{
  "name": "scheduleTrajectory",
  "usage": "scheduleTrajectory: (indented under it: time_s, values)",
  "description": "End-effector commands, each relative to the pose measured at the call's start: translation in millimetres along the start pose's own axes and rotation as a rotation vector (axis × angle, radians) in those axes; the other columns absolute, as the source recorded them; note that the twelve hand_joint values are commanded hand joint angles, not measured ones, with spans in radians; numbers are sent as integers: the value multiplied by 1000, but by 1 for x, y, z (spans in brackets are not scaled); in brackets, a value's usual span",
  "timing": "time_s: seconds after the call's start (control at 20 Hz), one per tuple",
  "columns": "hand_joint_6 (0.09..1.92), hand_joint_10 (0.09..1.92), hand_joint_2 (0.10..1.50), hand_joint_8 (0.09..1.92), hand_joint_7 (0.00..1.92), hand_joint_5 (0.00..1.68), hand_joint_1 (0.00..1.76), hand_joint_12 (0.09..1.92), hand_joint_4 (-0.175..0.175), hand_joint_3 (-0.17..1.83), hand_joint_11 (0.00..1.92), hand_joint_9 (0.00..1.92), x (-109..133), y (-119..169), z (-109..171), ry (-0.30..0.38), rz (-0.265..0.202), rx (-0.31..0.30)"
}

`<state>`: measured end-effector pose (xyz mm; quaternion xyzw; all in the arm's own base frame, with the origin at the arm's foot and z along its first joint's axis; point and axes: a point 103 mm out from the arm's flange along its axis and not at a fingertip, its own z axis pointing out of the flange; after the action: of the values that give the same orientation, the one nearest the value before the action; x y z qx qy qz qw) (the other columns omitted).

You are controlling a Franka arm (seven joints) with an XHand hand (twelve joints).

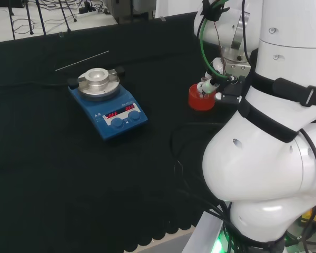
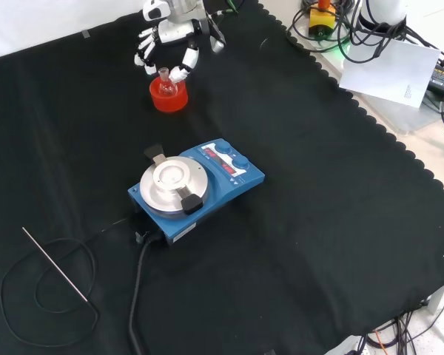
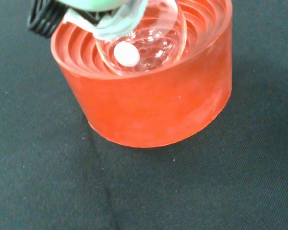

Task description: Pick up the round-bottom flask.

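Note:
A small clear round-bottom flask (image 2: 164, 83) stands in a red ribbed stand (image 2: 168, 97) near the top of the front view. The hand (image 2: 168, 41) hangs just above it. Its fingers (image 2: 145, 55) are spread and only slightly bent, and they reach down on either side of the flask's neck without closing on it. In the wrist view the flask's bulb (image 3: 151, 40) rests in the stand (image 3: 149, 105), with a small white pellet (image 3: 126, 53) inside. In the head view the hand (image 1: 215, 79) sits over the stand (image 1: 201, 99), left of the arm's white links.
A blue hotplate stirrer (image 2: 196, 185) with a round metal top stands mid-cloth, nearer the front camera than the stand. Its black cable (image 2: 139, 288) runs toward the cloth's front edge. A thin metal rod (image 2: 55, 264) lies at the lower left. Paper (image 2: 391, 70) lies off the cloth's right.

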<state>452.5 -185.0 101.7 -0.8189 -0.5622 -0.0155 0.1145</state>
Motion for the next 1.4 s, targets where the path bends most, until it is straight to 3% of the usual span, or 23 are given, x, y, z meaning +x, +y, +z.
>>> scheduleTrajectory:
  time_s: [0.05,0.8,1.05,1.15,1.2,1.3,1.4]
  values:
    - [748,682,659,652,331,712,923,1375,-63,647,110,483,-1,1,-1,2,-1,-2]
    - [814,681,665,653,338,729,924,1367,-69,648,127,493,3,2,0,-11,-2,-2]
    - [864,682,690,656,346,850,926,1367,-70,656,134,501,6,3,-2,-25,1,-17]
    - [986,683,864,665,358,936,983,1367,89,437,149,517,7,2,-3,-28,1,-30]
    - [1023,678,934,665,367,949,995,1363,132,336,162,529,8,2,-4,-32,3,-37]
    - [1062,668,1004,663,388,953,1002,1354,166,234,187,554,8,2,-5,-40,9,-47]
    - [1068,659,1020,659,407,959,1005,1347,173,209,214,577,9,3,-7,-41,11,-55]
